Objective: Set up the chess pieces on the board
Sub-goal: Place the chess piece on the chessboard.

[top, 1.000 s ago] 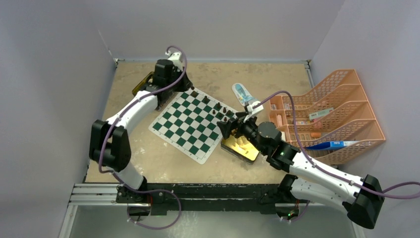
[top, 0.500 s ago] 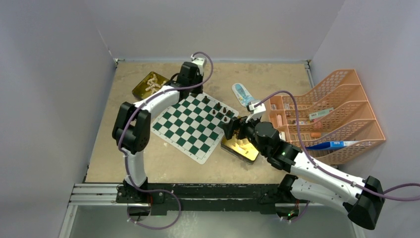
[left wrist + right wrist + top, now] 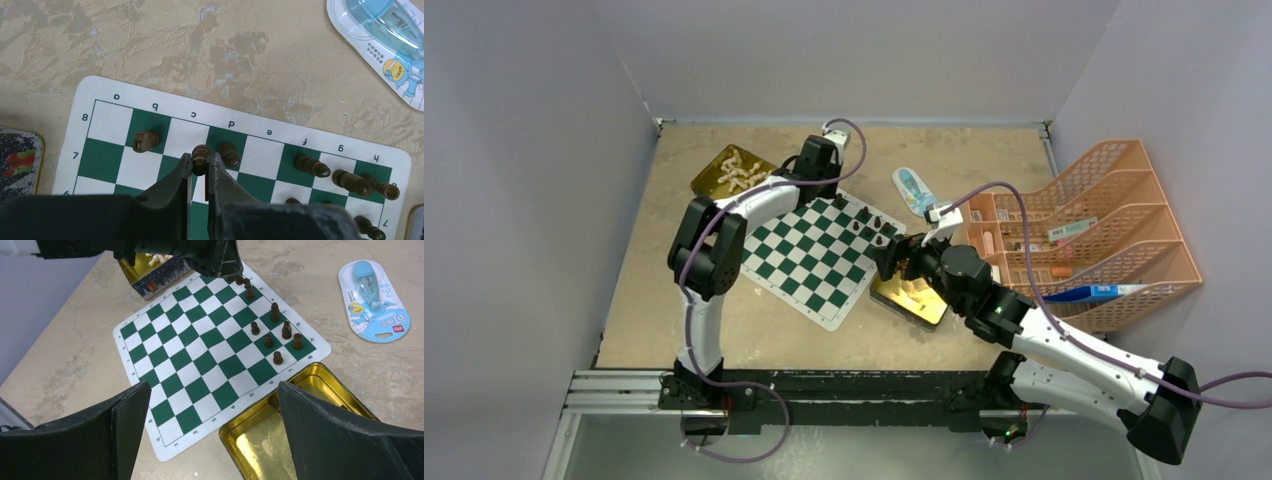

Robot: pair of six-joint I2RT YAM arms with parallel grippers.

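The green-and-white board (image 3: 809, 262) lies mid-table. My left gripper (image 3: 200, 164) is over its far row, shut on a dark brown chess piece (image 3: 201, 151) at the c file. Beside it dark pieces stand at b8 (image 3: 145, 141) and d8 (image 3: 229, 153), and several more stand toward h (image 3: 350, 181). My right gripper (image 3: 214, 387) hangs open and empty above the board's near right edge and a gold tin (image 3: 260, 440). One dark piece (image 3: 273, 401) shows in the tin. Cream pieces (image 3: 739, 170) fill a second tin at the back left.
An orange tiered tray rack (image 3: 1104, 230) stands at the right. A blue correction-tape pack (image 3: 914, 188) lies behind the board's right corner. Part of the cream pieces' tin's dark outer side (image 3: 17, 162) shows left of the board. Walls close in the back and both sides.
My left arm has swung right from the back-left tin to the board's far row. My right arm has barely moved and stays open.
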